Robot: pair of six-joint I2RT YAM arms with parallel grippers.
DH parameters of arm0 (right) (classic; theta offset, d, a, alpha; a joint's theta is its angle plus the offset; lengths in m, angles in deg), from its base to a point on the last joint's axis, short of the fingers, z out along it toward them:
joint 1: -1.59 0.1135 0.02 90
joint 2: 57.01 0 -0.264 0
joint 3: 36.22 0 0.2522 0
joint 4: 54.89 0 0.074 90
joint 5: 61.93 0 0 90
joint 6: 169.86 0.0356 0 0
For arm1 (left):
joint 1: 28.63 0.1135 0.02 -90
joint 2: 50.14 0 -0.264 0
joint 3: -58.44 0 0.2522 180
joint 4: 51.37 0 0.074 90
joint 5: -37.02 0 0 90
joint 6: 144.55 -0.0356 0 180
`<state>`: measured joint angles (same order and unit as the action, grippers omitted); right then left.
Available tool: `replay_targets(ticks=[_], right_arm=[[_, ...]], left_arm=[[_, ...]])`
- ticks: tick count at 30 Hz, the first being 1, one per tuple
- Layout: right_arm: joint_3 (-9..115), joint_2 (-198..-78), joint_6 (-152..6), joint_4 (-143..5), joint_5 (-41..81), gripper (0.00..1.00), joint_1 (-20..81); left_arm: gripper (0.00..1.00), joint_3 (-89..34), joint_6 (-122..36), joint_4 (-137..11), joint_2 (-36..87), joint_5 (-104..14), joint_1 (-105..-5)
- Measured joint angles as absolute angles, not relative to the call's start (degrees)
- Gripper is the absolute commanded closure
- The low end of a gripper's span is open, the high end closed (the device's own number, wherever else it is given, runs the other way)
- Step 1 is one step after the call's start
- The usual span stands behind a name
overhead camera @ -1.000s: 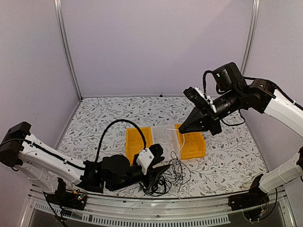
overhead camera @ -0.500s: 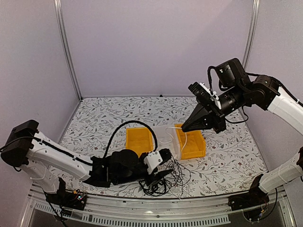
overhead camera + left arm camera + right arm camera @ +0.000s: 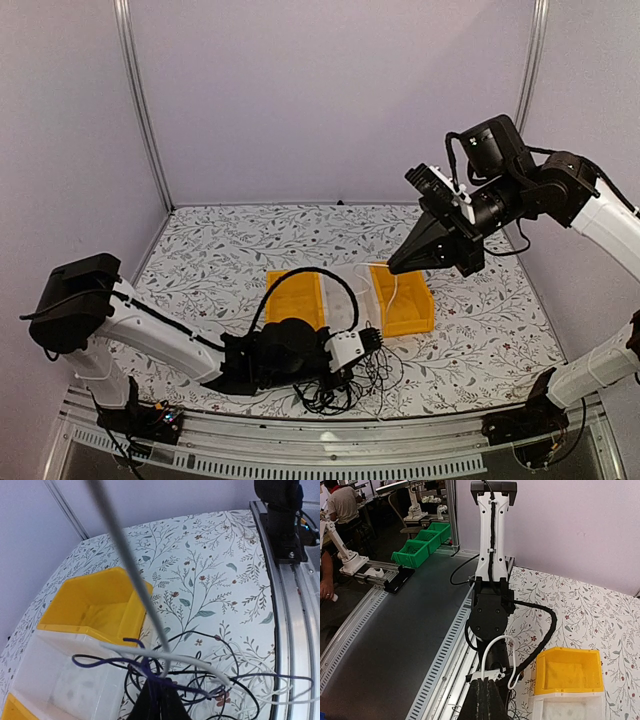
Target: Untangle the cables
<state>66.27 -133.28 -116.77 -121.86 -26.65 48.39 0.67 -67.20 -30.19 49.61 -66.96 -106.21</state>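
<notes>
The left arm (image 3: 165,330) and right arm (image 3: 610,225) wore white shells over black joints; a thick black hose (image 3: 305,270) looped off the left wrist; the left claw (image 3: 156,692) and right claw (image 3: 393,269) were black and tapered.

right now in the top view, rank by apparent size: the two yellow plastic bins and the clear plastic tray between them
1. right yellow plastic bin
2. left yellow plastic bin: about equal; black hose hides part, so unsure
3. clear plastic tray: looks slightly smaller, edges faint
</notes>
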Motion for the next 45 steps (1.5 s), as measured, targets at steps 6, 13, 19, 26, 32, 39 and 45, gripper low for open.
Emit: replay_targets(ticks=[6,13,19,26,32,39,45], right_arm=[[74.1,-134.1,-118.2,-125.3,-23.3,1.00,48.3],[90.0,-134.5,-121.6,-127.4,-15.6,1.00,47.3],[105.8,-136.3,-123.3,-127.3,-9.6,1.00,47.2],[116.0,-137.5,-123.4,-124.4,-3.7,1.00,47.2],[116.2,-137.4,-123.3,-122.6,0.9,1.00,47.1],[108.2,-136.1,-123.6,-121.5,4.1,1.00,46.0],[97.9,-135.3,-123.6,-120.8,3.9,1.00,42.6]], left_arm=[[1.00,0.7,-66.6,-28.5,50.3,-65.3,-106.6],[1.00,4.0,-63.0,-30.6,48.4,-65.1,-109.7],[1.00,6.5,-60.2,-32.0,48.7,-65.4,-111.6],[1.00,6.6,-59.0,-32.1,51.0,-65.8,-111.8],[1.00,6.6,-59.0,-32.0,51.0,-66.1,-111.9],[0.70,6.0,-59.0,-33.8,51.0,-67.9,-113.2],[0.51,5.3,-57.4,-36.4,48.2,-70.0,-114.1]])
